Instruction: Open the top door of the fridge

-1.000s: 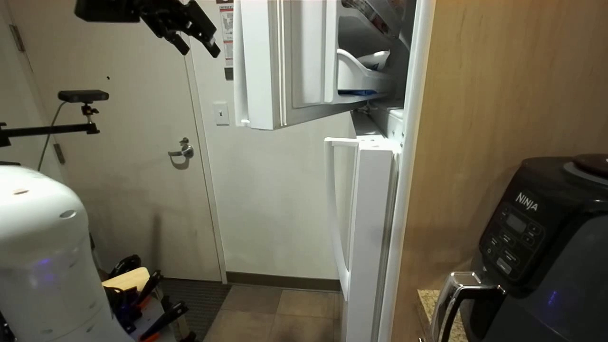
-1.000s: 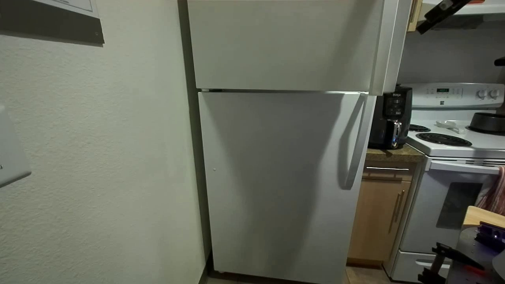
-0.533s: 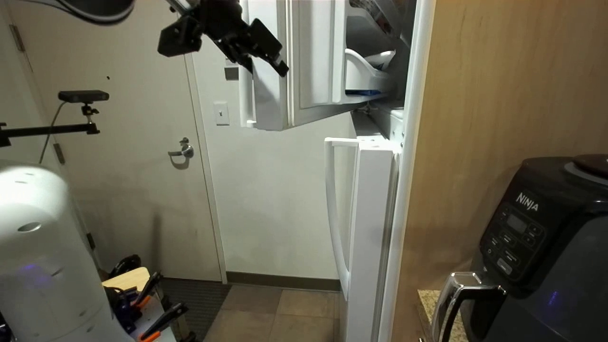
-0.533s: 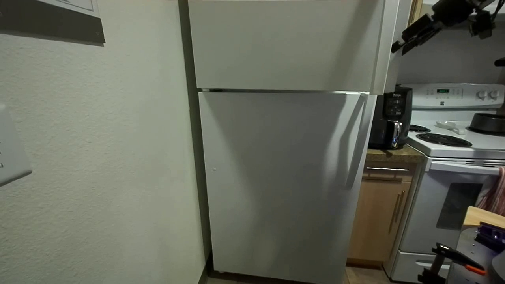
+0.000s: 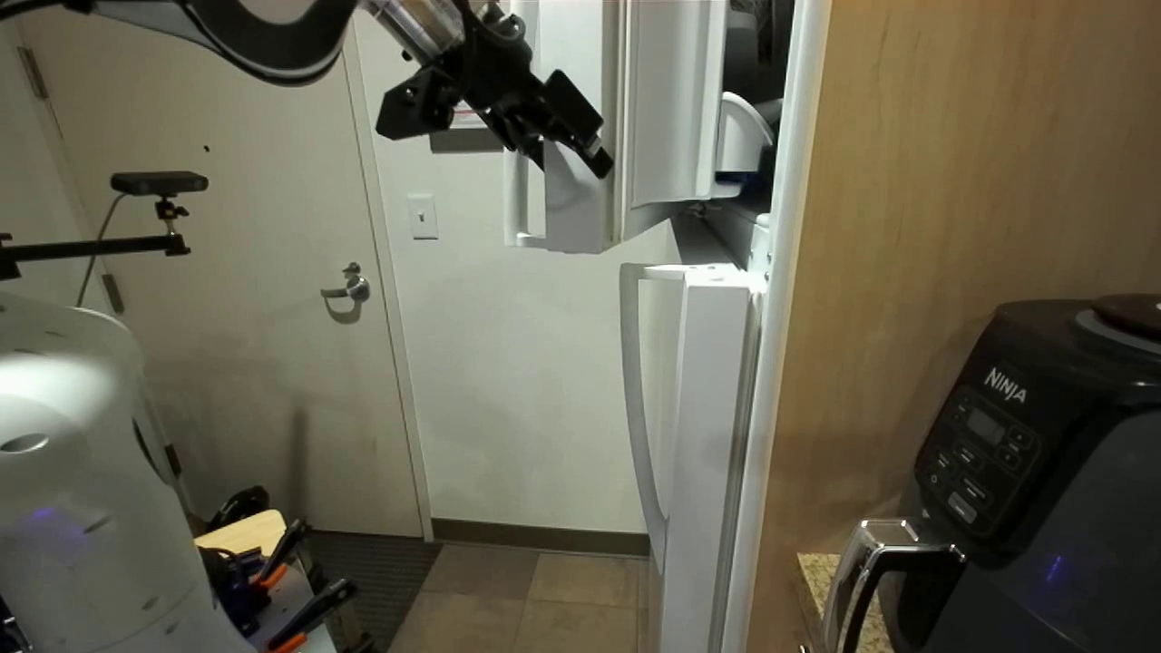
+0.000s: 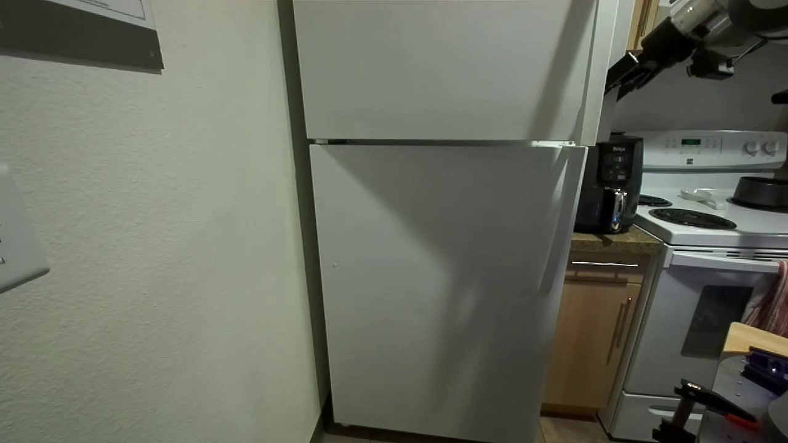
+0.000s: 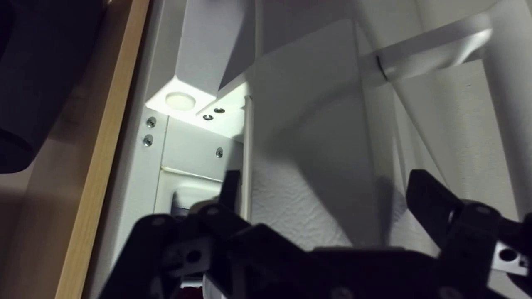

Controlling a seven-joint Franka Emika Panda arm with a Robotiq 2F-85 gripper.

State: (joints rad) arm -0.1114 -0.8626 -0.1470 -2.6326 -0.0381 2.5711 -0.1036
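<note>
pale wall (image 5: 535,390), top door (image 5: 667,109) ajar, just beside spread end effector (image 5: 570,163)

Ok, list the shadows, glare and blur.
In the wrist view, the gripper looks dark and blurred, shadow crosses the top door; in an exterior view, a glare patch on the arm; in an exterior view, shadow streaks the lower door.

Speckled counter (image 6: 637,240): black Ninja appliance (image 6: 594,200) on it. White stovetop (image 6: 754,224): dark pan (image 6: 761,192).
</note>
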